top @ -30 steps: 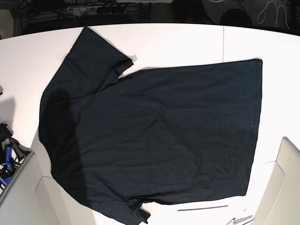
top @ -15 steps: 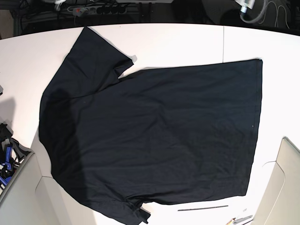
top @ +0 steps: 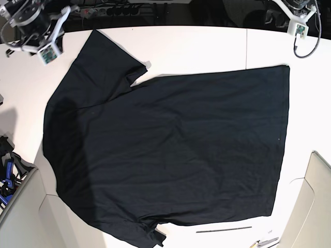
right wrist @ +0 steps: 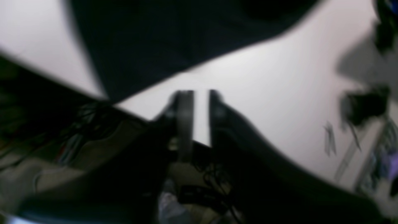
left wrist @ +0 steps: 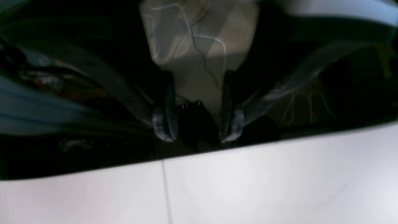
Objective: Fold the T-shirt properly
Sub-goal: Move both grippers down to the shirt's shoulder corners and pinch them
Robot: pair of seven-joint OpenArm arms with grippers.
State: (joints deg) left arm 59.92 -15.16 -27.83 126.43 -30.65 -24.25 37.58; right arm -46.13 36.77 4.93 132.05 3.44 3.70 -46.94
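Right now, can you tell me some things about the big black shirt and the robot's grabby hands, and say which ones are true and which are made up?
1. The large black cloth T-shirt lies spread flat on the white table. True.
2. The left gripper is squeezing the T-shirt. False: its jaws stand apart with nothing between them, by the table's edge.
3. The right gripper is above bare table, beside the T-shirt. True.
4. The T-shirt is already folded in half. False: both sleeves and the body lie unfolded.
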